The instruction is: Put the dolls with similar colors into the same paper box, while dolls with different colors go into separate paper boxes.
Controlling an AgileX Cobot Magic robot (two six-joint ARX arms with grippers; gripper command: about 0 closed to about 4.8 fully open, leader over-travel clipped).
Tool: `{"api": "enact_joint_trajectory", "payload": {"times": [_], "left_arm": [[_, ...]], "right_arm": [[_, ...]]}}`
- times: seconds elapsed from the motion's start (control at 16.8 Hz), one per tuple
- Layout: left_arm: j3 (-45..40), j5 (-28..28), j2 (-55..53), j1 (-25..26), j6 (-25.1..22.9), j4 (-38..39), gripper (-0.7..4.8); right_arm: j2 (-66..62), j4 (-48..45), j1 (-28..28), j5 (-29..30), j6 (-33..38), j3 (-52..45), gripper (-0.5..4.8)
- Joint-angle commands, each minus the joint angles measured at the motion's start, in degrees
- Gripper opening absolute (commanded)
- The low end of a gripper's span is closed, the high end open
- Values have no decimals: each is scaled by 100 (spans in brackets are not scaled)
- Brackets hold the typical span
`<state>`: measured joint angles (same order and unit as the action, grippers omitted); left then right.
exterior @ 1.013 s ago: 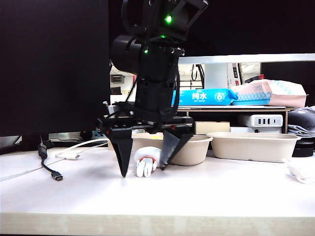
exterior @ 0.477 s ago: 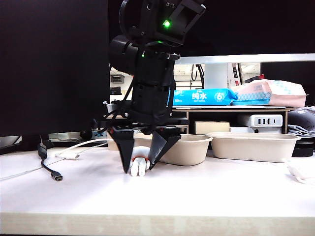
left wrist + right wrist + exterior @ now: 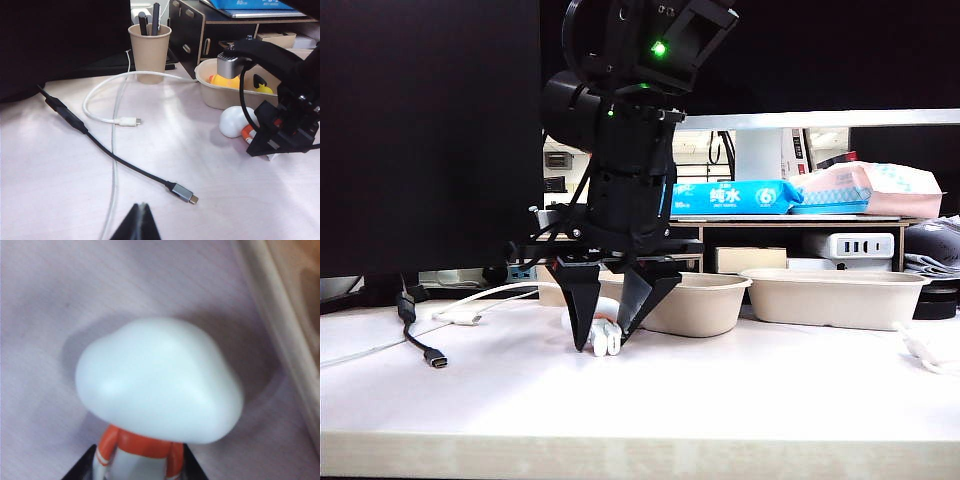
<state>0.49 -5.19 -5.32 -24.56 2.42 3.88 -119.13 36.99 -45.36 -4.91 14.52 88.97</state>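
Observation:
The white round-headed doll (image 3: 160, 380) with its orange collar lies on the table just in front of the nearer paper box (image 3: 705, 305). My right gripper (image 3: 603, 340) points down over it, shut on the doll's body, both fingers pressed to its sides (image 3: 137, 467). In the left wrist view the doll's head (image 3: 235, 121) shows beside that gripper (image 3: 265, 150). The box (image 3: 220, 97) behind it holds the yellow duck (image 3: 222, 80) and the yellow black-eared doll (image 3: 264, 89). A second paper box (image 3: 835, 297) stands to the right. My left gripper (image 3: 141, 220) hovers shut and empty over the table, far from the dolls.
A paper cup (image 3: 149, 47) with pens stands at the back. A white cable (image 3: 125, 121) and a black cable (image 3: 182, 192) trail across the table's left part. A dark shelf unit (image 3: 790, 235) with tissue packs stands behind the boxes.
The right gripper's jaws have closed from wide apart onto the white doll, nudging it slightly left. The left arm has not moved.

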Motion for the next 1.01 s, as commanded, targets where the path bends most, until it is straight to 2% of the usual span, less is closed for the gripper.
{"api": "enact_joint_trajectory", "payload": {"times": [0.06,0.42,0.71,0.89,1.01], "left_arm": [[4,4,-2,9,-7,-48,-5],[4,4,-2,9,-7,-50,-5],[4,4,-2,9,-7,-50,-5],[4,4,-2,9,-7,-48,-5],[4,4,-2,9,-7,-48,-5]], "right_arm": [[-22,42,-4,55,-2,-17,100],[173,149,-4,90,-2,-15,99],[1056,334,-4,105,-140,-13,99],[1631,376,173,-409,-551,-13,99],[1676,352,560,-846,-835,-13,99]]}}
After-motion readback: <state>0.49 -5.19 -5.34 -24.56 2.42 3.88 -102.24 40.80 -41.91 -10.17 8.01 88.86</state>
